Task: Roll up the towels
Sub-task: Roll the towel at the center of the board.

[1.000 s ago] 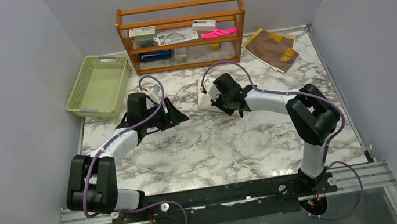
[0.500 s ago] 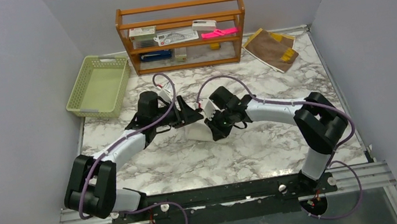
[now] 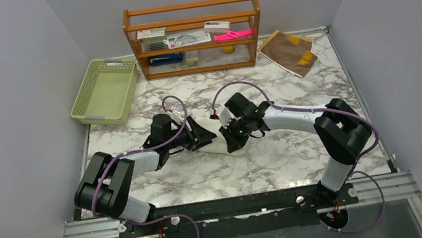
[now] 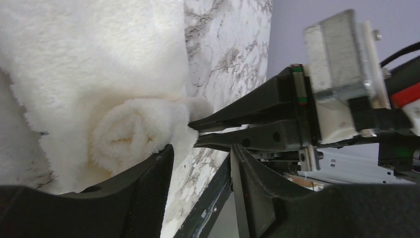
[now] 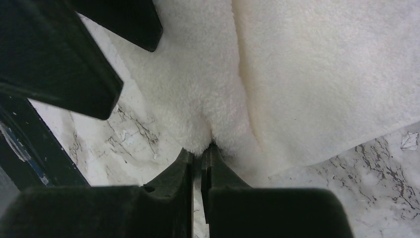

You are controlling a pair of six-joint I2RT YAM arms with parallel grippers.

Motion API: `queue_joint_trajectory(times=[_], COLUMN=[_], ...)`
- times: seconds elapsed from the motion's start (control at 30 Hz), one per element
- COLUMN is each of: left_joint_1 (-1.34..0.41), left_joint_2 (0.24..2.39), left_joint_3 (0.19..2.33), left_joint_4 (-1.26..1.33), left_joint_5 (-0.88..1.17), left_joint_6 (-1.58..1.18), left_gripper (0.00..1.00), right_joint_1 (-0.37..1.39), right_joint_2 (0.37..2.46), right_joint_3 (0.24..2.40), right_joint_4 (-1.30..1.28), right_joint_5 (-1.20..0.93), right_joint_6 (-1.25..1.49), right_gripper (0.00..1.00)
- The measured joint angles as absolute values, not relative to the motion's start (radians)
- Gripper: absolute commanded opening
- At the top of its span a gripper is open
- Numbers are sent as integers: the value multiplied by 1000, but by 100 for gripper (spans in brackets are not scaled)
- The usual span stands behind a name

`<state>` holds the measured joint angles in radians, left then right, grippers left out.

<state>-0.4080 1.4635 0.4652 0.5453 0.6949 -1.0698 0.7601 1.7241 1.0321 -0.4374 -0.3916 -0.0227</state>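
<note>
The white towel [image 5: 297, 74] is being pinched at its 3 o'clock edge by the right gripper [image 5: 200, 156]. The left gripper [image 4: 200, 163] is closing at 9 o'clock.

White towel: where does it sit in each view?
Top external: white towel just below frame centre.
Left wrist: fills the upper left, with its rolled end at mid-frame.
Right wrist: covers the top and right.
Shared landmark: right gripper, shut on the towel's edge.

Marble table [image 3: 264, 161], grey walls [image 3: 5, 92], wooden shelf [image 3: 189, 5]
</note>
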Motion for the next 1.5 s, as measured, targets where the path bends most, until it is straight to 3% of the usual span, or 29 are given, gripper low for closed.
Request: queue_joint_trajectory(times=[0.1, 0.3, 0.4, 0.6, 0.87, 1.2, 1.5], left_joint_1=[-408, -408, -409, -413, -413, -406, -394], left_joint_2=[1506, 1599, 1621, 1670, 1607, 1329, 1337], left_joint_3=[429, 396, 389, 363, 281, 283, 320], left_joint_4=[623, 736, 758, 818, 822, 431, 356], left_joint_5=[683, 643, 620, 573, 517, 341, 320], left_joint_6=[-1119, -1166, -1165, -1165, -1152, -1036, -992], left_gripper=[45, 19, 0, 0, 0, 0, 0], right_joint_1=[760, 776, 792, 841, 849, 922, 996], right_joint_2=[1724, 1724, 1721, 1666, 1502, 1471, 1476], right_joint_3=[1024, 1024, 1023, 995, 952, 859, 846], right_joint_4=[-425, -422, -419, -403, -390, -385, -327], right_joint_5=[-392, -384, -369, -302, -270, -296, -290], right_joint_6=[-12, -8, -9, -47, -117, -219, -245], right_gripper=[1, 1, 5, 26, 27, 31, 32])
